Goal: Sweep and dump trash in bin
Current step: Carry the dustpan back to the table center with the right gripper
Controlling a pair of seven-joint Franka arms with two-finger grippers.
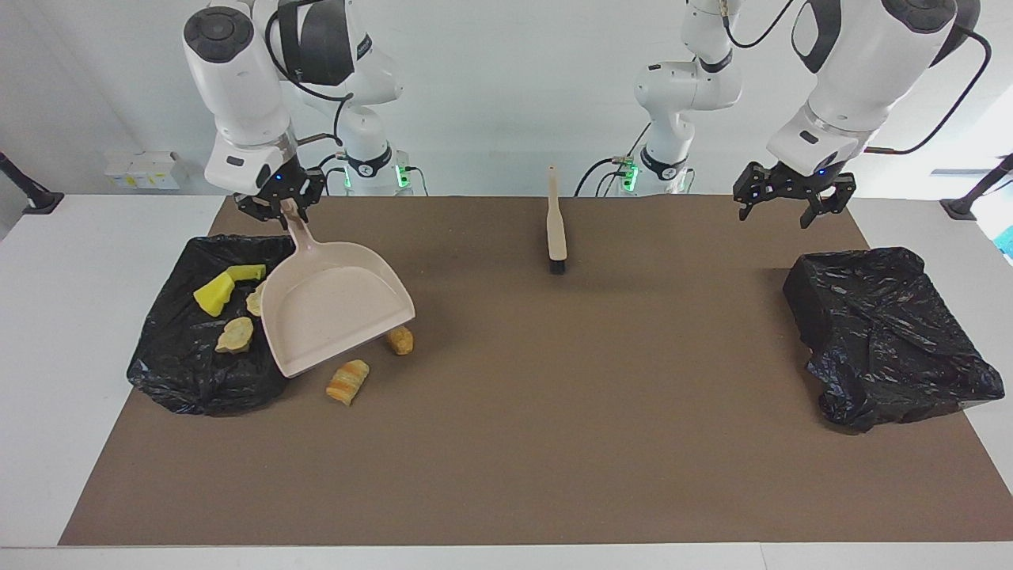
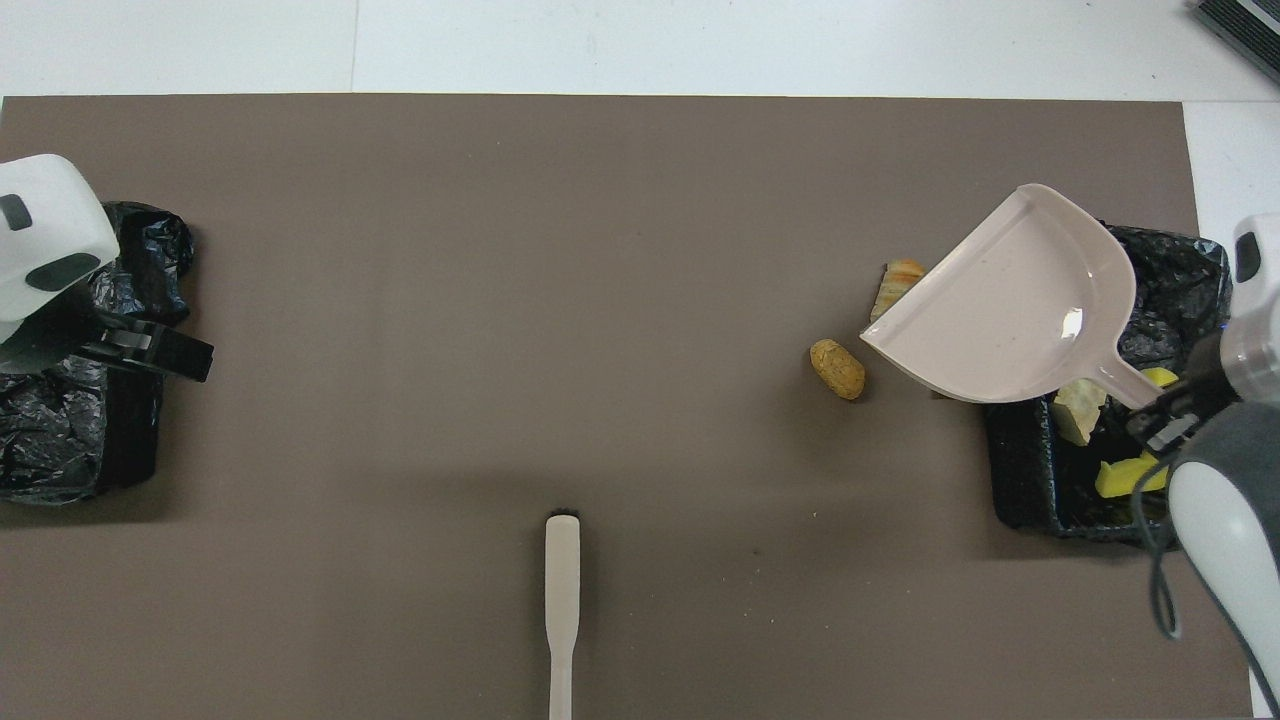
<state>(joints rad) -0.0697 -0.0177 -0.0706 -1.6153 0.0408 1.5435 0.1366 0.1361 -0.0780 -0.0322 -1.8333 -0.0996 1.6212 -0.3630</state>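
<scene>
My right gripper (image 1: 283,214) is shut on the handle of the beige dustpan (image 1: 332,309), which hangs nearly level over the mat beside the black-lined bin (image 1: 182,380). In that bin (image 2: 1020,470) lie a yellow sponge bit (image 1: 214,293) and pale beige lumps (image 1: 235,334). On the mat, an orange-brown piece (image 1: 400,341) and a striped bread piece (image 1: 348,381) lie by the pan's front edge, the striped piece (image 2: 900,278) partly covered from above. The brush (image 1: 556,226) lies on the mat near the robots. My left gripper (image 1: 791,204) hangs open.
A second black-bagged bin (image 1: 886,332) stands at the left arm's end of the table, under and beside my left gripper (image 2: 170,352). The brown mat (image 1: 554,443) covers most of the white table.
</scene>
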